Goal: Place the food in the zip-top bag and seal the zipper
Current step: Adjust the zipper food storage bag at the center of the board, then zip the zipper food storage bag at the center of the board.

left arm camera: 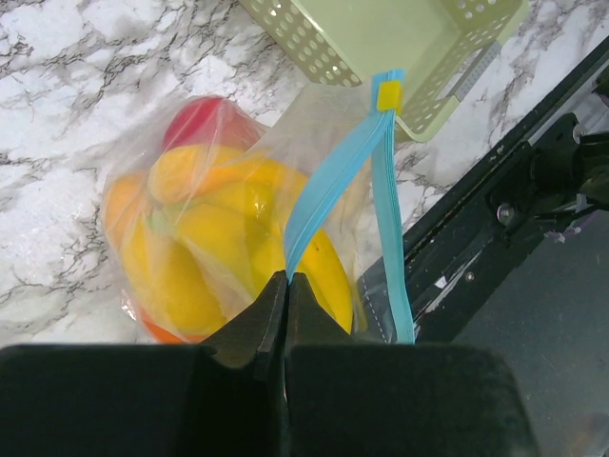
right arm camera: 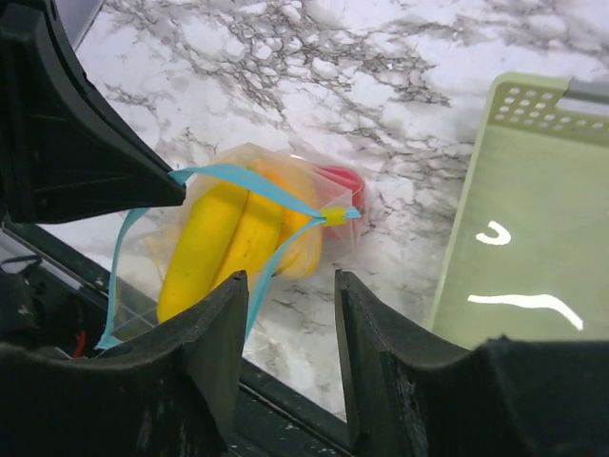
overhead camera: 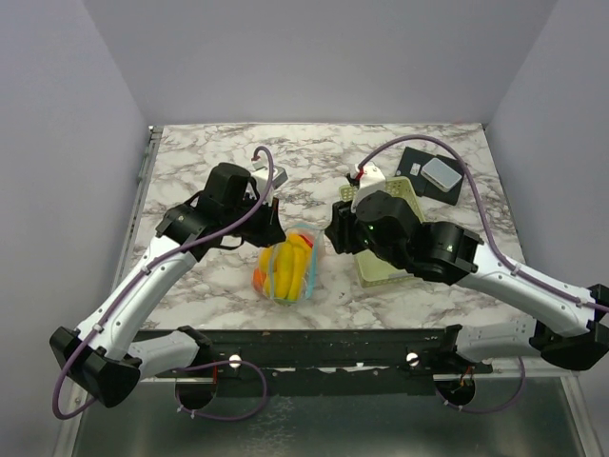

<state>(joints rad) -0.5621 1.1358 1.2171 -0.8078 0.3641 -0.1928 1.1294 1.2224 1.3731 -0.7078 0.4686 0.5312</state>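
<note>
The clear zip-top bag (overhead camera: 285, 268) lies near the table's front edge, holding the food: yellow bananas (left arm camera: 228, 238), a red round piece (left arm camera: 202, 120) and an orange piece. Its light blue zipper (left arm camera: 333, 176) stands open, two strips spreading from a yellow slider (left arm camera: 388, 95). My left gripper (left arm camera: 287, 278) is shut on one strip of the zipper and sits above the back of the bag. My right gripper (right arm camera: 290, 282) is open and empty, just above and beside the bag's slider end (right arm camera: 333, 217); in the top view it is right of the bag (overhead camera: 335, 234).
A pale yellow-green perforated basket (overhead camera: 377, 270) lies right of the bag, mostly under my right arm; it shows empty in the right wrist view (right arm camera: 514, 219). A black pad with a small grey-white box (overhead camera: 441, 173) is at the back right. The table's front rail (overhead camera: 314, 343) runs just below the bag.
</note>
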